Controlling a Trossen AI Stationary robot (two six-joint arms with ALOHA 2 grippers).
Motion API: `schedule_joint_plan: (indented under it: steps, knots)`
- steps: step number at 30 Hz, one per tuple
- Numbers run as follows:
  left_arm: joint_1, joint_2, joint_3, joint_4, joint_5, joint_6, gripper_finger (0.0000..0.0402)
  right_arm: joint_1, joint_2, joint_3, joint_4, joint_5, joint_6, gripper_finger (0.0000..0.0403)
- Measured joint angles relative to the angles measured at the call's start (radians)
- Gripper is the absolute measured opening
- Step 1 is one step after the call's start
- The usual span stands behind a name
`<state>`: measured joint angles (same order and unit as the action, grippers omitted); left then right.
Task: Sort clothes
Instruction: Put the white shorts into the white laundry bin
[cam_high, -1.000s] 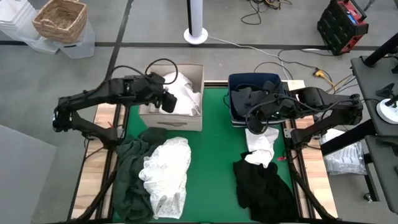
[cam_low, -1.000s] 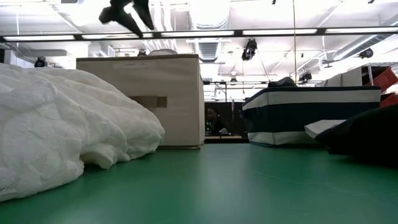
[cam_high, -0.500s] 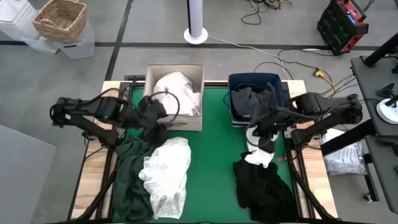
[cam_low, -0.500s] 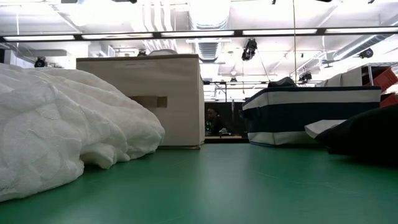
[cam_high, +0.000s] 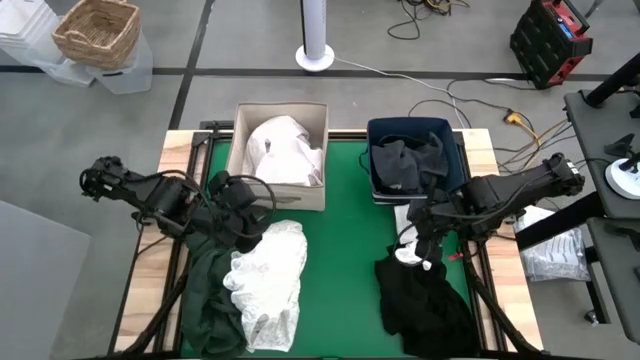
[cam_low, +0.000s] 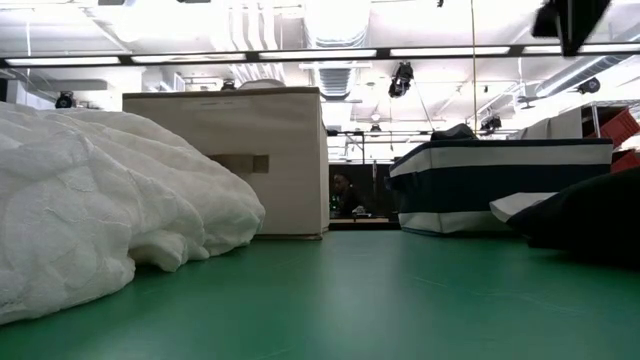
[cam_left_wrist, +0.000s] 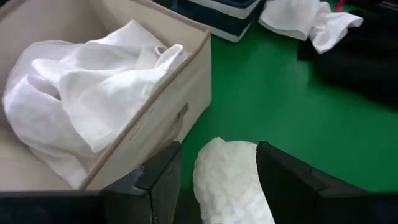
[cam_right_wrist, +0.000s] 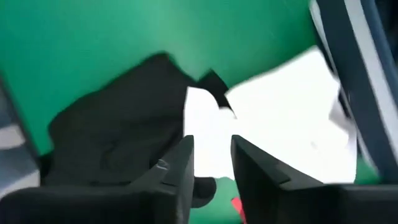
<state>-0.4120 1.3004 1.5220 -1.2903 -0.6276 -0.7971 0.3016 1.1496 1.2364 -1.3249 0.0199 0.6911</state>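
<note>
My left hand (cam_high: 243, 215) had swung back from the beige box (cam_high: 312, 195), fingers apart and empty, above the white garment (cam_high: 265, 275). My right hand (cam_high: 422, 240), fingers slightly apart, had dropped from the navy bin (cam_high: 372, 140) over the small white piece (cam_right_wrist: 286, 124) beside the black pile (cam_high: 420, 300). My right hand was still moving. My right arm mostly hid that piece from overhead.

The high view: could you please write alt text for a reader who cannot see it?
Seen from above, two dark arms reach over a green table: the left gripper by a white garment and a dark green garment, the right gripper over a small white cloth beside a black garment. Behind stand a beige box holding white clothes and a navy bin holding dark ones.
</note>
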Motion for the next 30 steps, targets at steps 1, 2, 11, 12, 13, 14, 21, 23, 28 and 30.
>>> schedule_joint_plan:
  steps: [1,2,11,12,13,14,21,23,28,30]
  knots:
    - [-0.002,0.0,-0.001,-0.001,-0.013,-0.004,0.0185,0.0,-0.002,-0.023,0.0,0.005,0.037,0.0109]
    - [-0.004,0.0,-0.001,0.0,-0.025,-0.006,0.0185,0.0,-0.003,-0.048,0.003,0.01,0.069,0.0119]
    - [-0.004,-0.009,-0.002,-0.024,-0.12,0.002,0.0185,-0.001,-0.004,-0.303,0.05,0.069,0.267,0.0215]
    - [-0.004,-0.01,-0.002,-0.029,-0.127,0.003,0.0184,-0.001,-0.004,-0.333,0.076,0.069,0.278,0.0224]
    - [-0.004,-0.013,-0.002,-0.031,-0.13,0.005,0.0184,-0.001,-0.004,-0.361,0.106,0.072,0.28,0.0233]
    - [-0.004,-0.014,-0.002,-0.031,-0.133,0.009,0.0184,-0.001,-0.004,-0.386,0.135,0.082,0.284,0.0241]
    - [-0.004,-0.021,-0.002,-0.037,-0.134,0.032,0.0184,-0.021,-0.003,-0.528,0.278,0.138,0.312,0.0275]
    - [-0.004,-0.021,-0.002,-0.037,-0.134,0.043,0.0184,-0.034,-0.003,-0.561,0.29,0.153,0.309,0.0277]
    - [-0.004,-0.021,-0.002,-0.037,-0.158,0.071,0.0184,-0.06,-0.003,-0.636,0.391,0.174,0.299,0.0267]
    - [-0.004,-0.021,-0.002,-0.037,-0.16,0.08,0.0184,-0.065,-0.003,-0.662,0.446,0.175,0.303,0.0261]
